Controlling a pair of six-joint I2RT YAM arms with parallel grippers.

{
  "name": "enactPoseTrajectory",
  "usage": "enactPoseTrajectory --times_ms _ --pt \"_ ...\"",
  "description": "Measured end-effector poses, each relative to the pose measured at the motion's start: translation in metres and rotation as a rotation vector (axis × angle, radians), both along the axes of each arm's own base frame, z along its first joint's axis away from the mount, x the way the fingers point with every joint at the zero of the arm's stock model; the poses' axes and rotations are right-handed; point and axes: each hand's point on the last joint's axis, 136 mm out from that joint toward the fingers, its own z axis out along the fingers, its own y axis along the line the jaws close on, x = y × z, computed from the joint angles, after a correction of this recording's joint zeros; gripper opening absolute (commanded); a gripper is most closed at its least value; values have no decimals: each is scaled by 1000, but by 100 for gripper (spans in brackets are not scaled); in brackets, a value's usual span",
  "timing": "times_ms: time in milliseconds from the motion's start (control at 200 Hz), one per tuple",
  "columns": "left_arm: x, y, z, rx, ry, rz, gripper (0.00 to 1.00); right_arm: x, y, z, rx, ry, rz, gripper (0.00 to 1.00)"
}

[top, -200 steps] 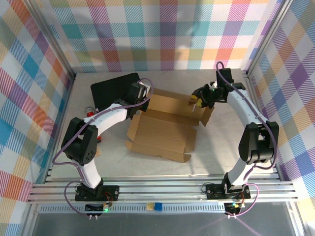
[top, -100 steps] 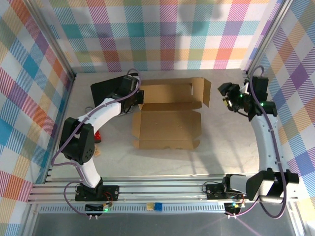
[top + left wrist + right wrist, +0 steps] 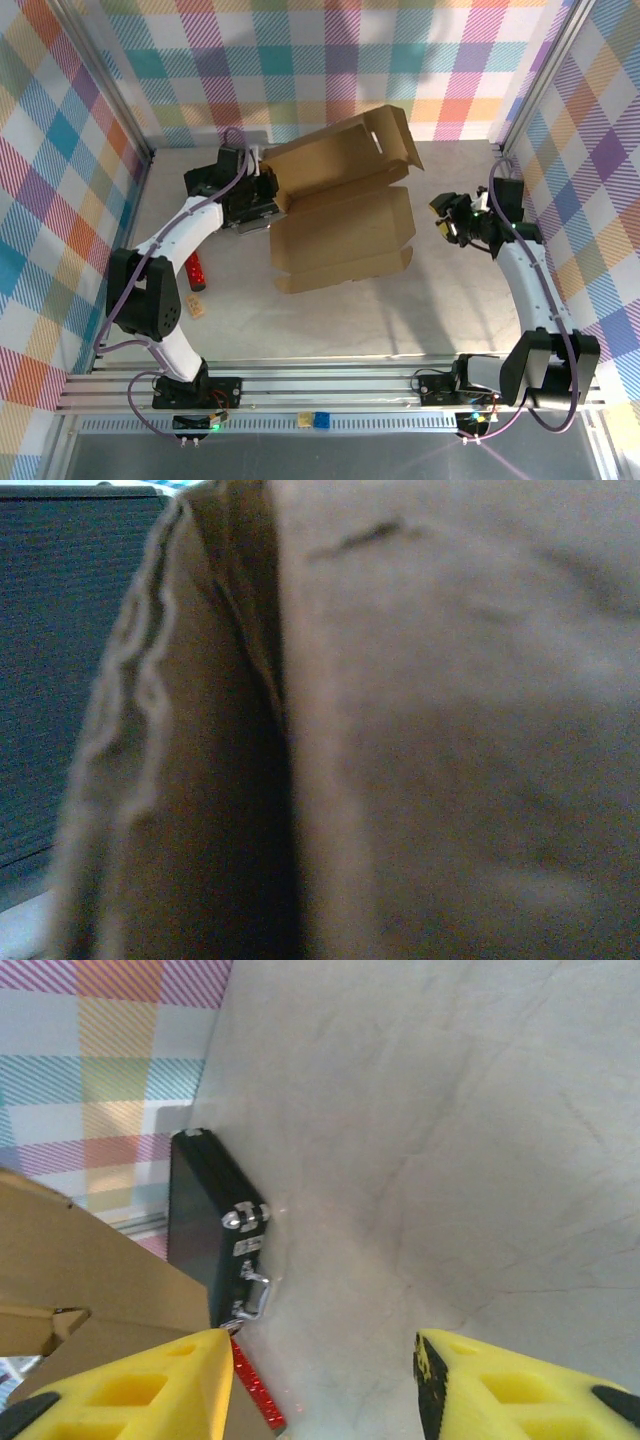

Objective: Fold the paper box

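Note:
The paper box (image 3: 345, 225) is a brown cardboard mailer in the middle of the table, half unfolded. Its base panel tilts up off the table and its lid panel (image 3: 335, 150) stands raised toward the back wall. My left gripper (image 3: 268, 190) is at the box's left edge and shut on the cardboard. In the left wrist view the paper box (image 3: 450, 730) is a blurred brown surface right against the lens. My right gripper (image 3: 445, 218) hovers to the right of the box, apart from it. Its yellow fingers (image 3: 120, 1390) are spread open with only bare table between them.
A black case (image 3: 210, 178) with a metal handle lies at the back left under my left arm; the black case (image 3: 205, 1225) also shows in the right wrist view. A red object (image 3: 195, 270) and a small tan scrap (image 3: 197, 308) lie left of the box. Plaid walls enclose the table.
The right gripper let go of the box's right flap, opened and pulled away to the right. The left gripper drew the box back and left, lifting it and raising the lid panel.

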Motion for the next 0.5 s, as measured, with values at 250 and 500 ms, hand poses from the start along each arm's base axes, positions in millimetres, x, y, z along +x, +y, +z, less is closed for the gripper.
enactPoseTrajectory --times_ms 250,500 --pt "-1 -8 9 -95 25 -10 0 24 21 28 76 -69 74 60" --pt "-3 -10 9 -131 45 -4 0 32 39 58 123 -128 112 61"
